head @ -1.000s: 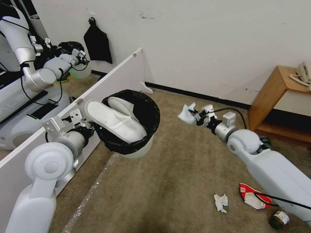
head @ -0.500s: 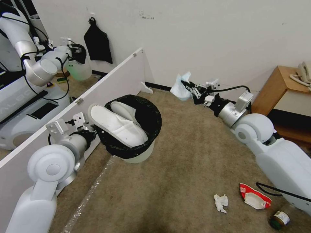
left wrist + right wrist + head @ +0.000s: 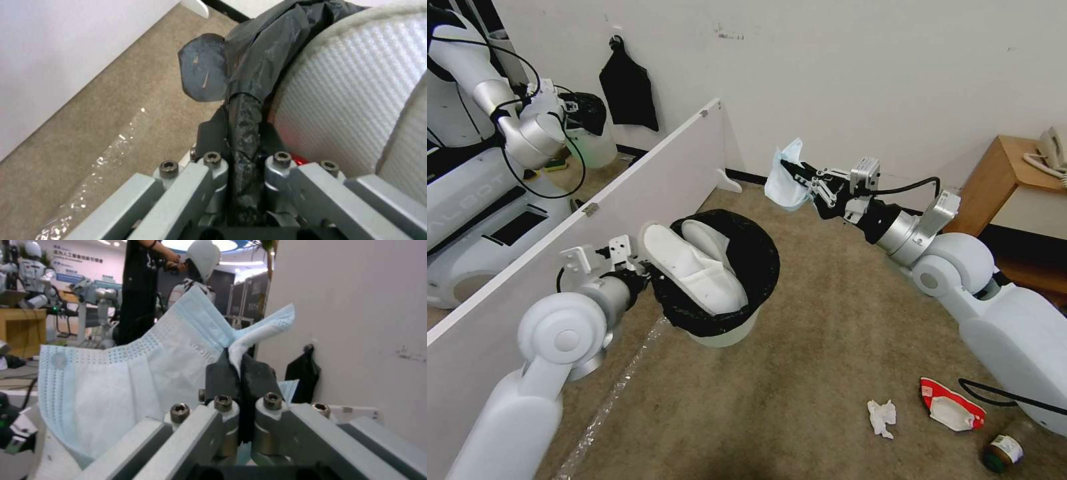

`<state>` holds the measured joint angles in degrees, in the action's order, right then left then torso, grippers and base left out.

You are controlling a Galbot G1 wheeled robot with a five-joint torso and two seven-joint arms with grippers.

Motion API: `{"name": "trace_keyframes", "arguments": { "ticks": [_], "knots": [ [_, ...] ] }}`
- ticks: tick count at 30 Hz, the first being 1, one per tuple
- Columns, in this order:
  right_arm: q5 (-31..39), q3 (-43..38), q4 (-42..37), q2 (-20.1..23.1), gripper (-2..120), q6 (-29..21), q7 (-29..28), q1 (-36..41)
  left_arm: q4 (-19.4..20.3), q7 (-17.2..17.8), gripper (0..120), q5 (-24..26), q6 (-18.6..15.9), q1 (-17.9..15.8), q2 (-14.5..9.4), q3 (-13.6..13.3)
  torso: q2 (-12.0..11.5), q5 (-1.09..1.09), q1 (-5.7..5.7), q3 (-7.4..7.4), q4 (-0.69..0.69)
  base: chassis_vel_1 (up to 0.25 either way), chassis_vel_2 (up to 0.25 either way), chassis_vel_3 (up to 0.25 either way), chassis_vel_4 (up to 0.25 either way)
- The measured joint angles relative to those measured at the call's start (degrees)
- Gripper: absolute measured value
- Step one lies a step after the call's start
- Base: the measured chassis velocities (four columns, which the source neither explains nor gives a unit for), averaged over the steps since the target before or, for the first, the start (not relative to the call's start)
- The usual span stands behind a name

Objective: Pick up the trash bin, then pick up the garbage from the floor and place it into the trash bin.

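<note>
Brown carpet is bounded at the far side by a white wall and at the left by a low white partition board.

Trash bin: white, lined with a black bag folded over its rim; held above the carpet just right of the partition. Two white slippers are lodged in it, one jutting over the left rim.

Left gripper: clenched on the bag-covered left rim of the trash bin; in the left wrist view both fingers are pressed against the black rim fold.

Right gripper: raised in mid-air at the far side, above and to the right of the trash bin, apart from it. A pale blue face mask is pinched at one corner between its closed fingers and hangs to the left of them.

On the carpet, near right:
- crumpled white tissue;
- red-white wrapper, to the right of the tissue;
- white-labelled bottle, near the wrapper, partly under the right arm.

Wooden desk with a telephone is noted at the far right; a black bag on a hook hangs on the wall.
</note>
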<state>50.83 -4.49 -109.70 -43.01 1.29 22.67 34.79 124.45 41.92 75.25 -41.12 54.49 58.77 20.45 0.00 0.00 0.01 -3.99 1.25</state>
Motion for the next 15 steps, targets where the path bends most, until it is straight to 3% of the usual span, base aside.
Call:
{"name": "trace_keyframes", "arguments": {
  "ticks": [15],
  "knots": [
    [-0.88,2.34,0.85,0.18,0,0.28,0.52,1.23,-3.83,-1.39,4,-0.31,0.79,-6.52,0.87,-6.86,0.0,0.0,0.0,0.0,0.0,0.0,0.0,0.0,0.0]
  ]
}}
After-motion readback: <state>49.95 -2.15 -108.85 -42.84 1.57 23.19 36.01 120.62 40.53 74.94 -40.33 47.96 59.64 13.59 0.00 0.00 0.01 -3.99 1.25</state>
